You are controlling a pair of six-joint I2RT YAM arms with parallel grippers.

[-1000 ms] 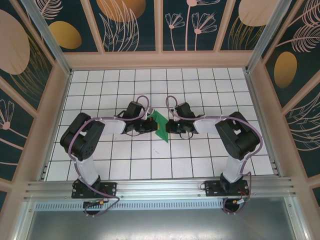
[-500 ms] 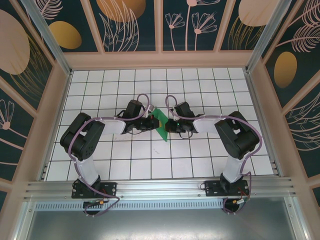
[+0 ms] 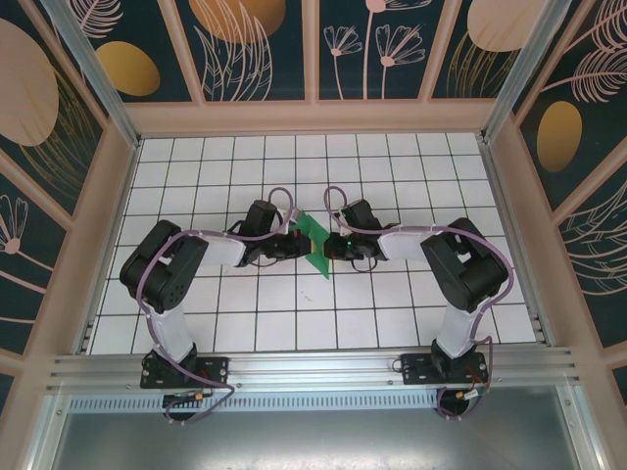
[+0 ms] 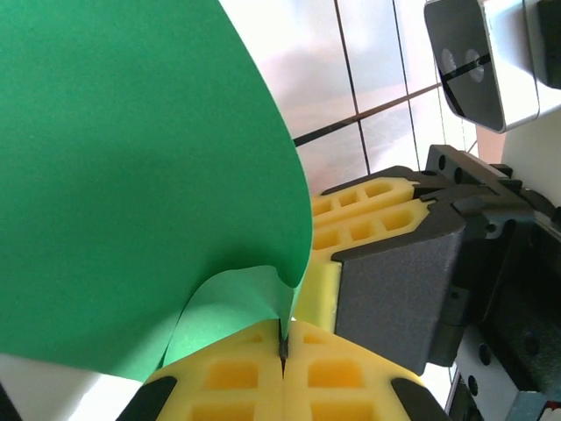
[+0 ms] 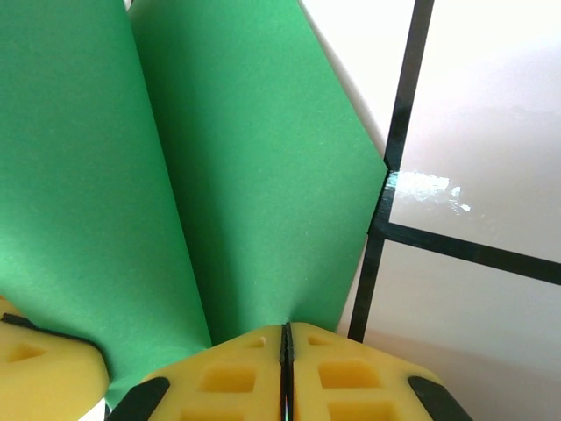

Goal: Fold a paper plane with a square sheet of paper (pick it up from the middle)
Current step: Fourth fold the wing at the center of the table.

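White glossy tabletop [image 3: 245,323] with black grid lines is sitting inside a booth of dark panels [image 3: 59,98] printed with pale leaves and flowers, with tan frames between them. The left arm [image 3: 186,259] and right arm [image 3: 460,259] are reaching inward from the near edge, elbows out, wrists meeting mid-tabletop. The left tool [image 3: 297,243] is pinching fully closed on the green paper sheet [image 3: 314,235], its yellow foam pads [image 4: 232,377] pressing together on a curled edge. The right tool [image 3: 334,248] is slightly open at the other side of the sheet. The paper is between both tools, thin, matte, bowed, with a crease. Cannot tell if its lower corner is touching the tabletop.
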